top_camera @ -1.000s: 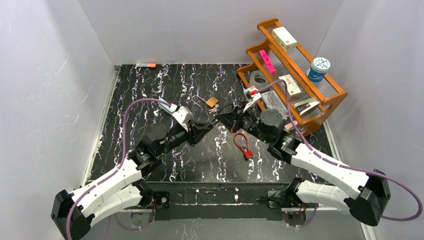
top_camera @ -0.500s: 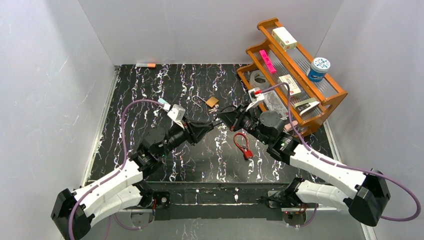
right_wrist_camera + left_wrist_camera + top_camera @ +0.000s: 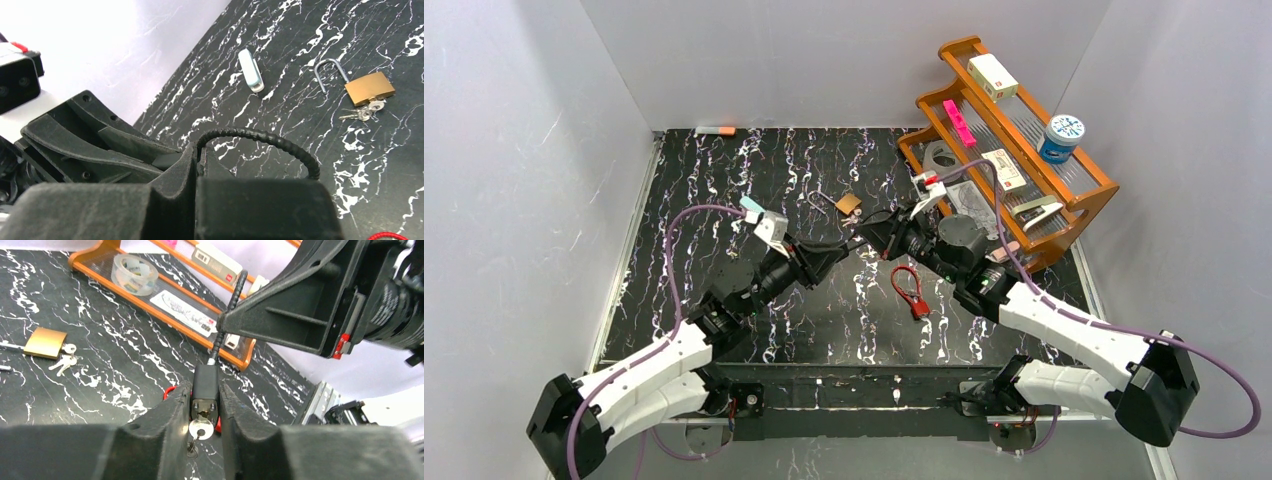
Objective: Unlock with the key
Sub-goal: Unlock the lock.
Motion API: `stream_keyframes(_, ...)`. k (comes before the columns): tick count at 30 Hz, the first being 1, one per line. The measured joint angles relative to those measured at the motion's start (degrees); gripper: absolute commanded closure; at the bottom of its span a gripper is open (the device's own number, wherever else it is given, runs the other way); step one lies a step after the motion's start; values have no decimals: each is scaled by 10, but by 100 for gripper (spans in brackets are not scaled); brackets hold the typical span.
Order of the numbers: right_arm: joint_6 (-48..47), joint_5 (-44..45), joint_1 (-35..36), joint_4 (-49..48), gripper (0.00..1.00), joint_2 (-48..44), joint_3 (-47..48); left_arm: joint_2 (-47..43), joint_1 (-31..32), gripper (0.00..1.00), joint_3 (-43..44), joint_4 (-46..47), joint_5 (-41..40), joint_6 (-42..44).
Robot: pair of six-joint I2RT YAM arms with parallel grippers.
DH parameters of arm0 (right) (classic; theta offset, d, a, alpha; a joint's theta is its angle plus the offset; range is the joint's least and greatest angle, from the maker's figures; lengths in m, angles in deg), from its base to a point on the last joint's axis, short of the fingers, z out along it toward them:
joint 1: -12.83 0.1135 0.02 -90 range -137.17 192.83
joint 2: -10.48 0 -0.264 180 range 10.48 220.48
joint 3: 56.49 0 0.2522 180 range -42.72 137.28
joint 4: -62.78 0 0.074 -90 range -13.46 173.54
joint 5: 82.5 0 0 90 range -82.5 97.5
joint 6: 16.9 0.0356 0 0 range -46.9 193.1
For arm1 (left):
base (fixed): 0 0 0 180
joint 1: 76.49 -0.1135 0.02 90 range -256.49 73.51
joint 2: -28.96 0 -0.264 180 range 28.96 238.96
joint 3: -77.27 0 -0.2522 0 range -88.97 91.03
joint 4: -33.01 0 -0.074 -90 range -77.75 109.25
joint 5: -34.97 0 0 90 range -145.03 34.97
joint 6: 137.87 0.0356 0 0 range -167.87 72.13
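Observation:
A small black cable lock hangs in the air between my two grippers above the middle of the table. My left gripper [image 3: 205, 392] is shut on its black body [image 3: 205, 382]. A silver key [image 3: 200, 429] with a ring sits in the keyhole and faces the left wrist camera. The ribbed black cable [image 3: 235, 300] runs up to my right gripper [image 3: 222, 322]. In the right wrist view, my right gripper [image 3: 199, 152] is shut on one end of the cable loop [image 3: 280, 142]. From above, the left gripper [image 3: 837, 252] and the right gripper [image 3: 867, 232] meet tip to tip.
A brass padlock [image 3: 849, 203] with open shackle and keys lies behind the grippers. A red cable lock [image 3: 909, 288] lies in front of the right arm. An orange rack [image 3: 1079, 215] with a tape roll [image 3: 134, 274] and boxes stands at right. A small white stick [image 3: 250, 70] lies far left.
My left wrist has drawn back a little to the left and turned. My right gripper has edged slightly toward the far left. Both keep their hold on the black lock.

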Motion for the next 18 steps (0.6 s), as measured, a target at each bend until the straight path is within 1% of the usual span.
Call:
stream_keyframes(2,-20,-5,0,18,99,1,10,9,0,63,7,-15,10,1)
stream_keyframes(5,-59,-9,0,54,99,9,40,20,-1,55,38,-70,14,11)
stream_keyframes(7,-77,-14,-3,72,99,17,58,24,-3,49,66,-108,15,22)
stream_keyframes(12,-106,-31,-4,100,99,22,76,33,-4,42,137,-186,22,59)
stream_keyframes(15,-113,-41,-4,108,99,23,76,51,-4,38,156,-206,35,76)
stream_keyframes(18,-118,-50,-4,118,99,24,77,92,-4,37,167,-223,59,92)
